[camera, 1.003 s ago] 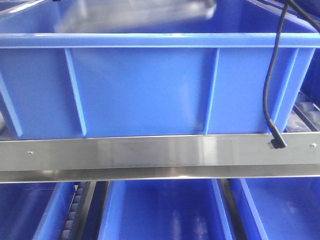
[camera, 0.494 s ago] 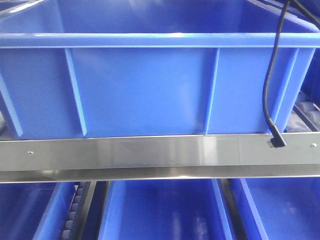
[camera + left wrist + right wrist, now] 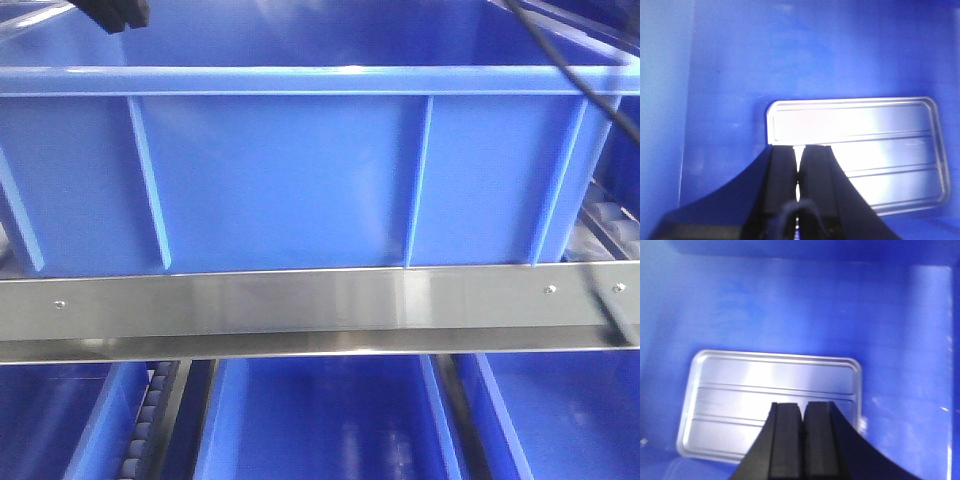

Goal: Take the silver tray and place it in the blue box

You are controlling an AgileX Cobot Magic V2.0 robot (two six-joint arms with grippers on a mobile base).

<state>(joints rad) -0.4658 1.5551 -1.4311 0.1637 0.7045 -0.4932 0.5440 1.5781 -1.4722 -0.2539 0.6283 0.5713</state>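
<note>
The silver tray [image 3: 855,145] lies flat on the floor of the blue box [image 3: 290,170], ridges up, with nothing holding it. In the left wrist view my left gripper [image 3: 799,148] hovers above the tray's left end, shut and empty. From the right wrist view, my right gripper [image 3: 802,405] hangs over the silver tray [image 3: 740,395] near its right half, also shut and empty. The front view shows only the box's ribbed outer wall, and the tray is hidden behind it.
A steel rail [image 3: 300,305] runs under the box. Below it stand more blue bins [image 3: 320,420] and a roller track [image 3: 150,420]. A black arm part [image 3: 115,12] pokes in at the top left, and a black cable [image 3: 560,60] crosses the top right corner.
Earlier the tray showed blurred above the box's near rim, then dropped from view. The cable hanging at the right has swung up and away. A black arm part has appeared top left.
</note>
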